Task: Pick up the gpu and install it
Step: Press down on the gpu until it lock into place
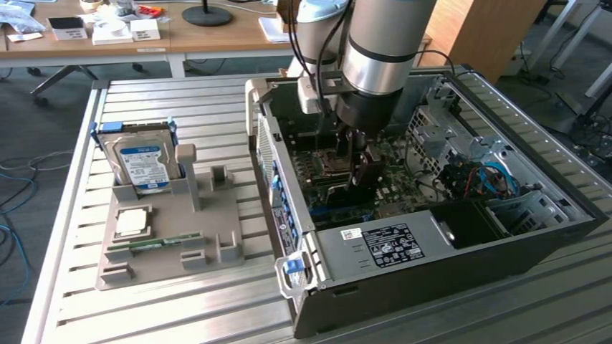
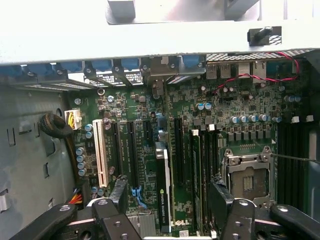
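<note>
I see gpu seated edge-on in motherboard slot (label reads NVIDIA Quadro); end effector fingers spread apart, straddling card, gripping nothing.

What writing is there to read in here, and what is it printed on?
"NVIDIA QUADRO", as best it reads: edge of the gpu, upright on the motherboard.
Hard drive, blue label: too small to read.
Power supply sticker: too small to read.
Motherboard markings: blurred.
</note>
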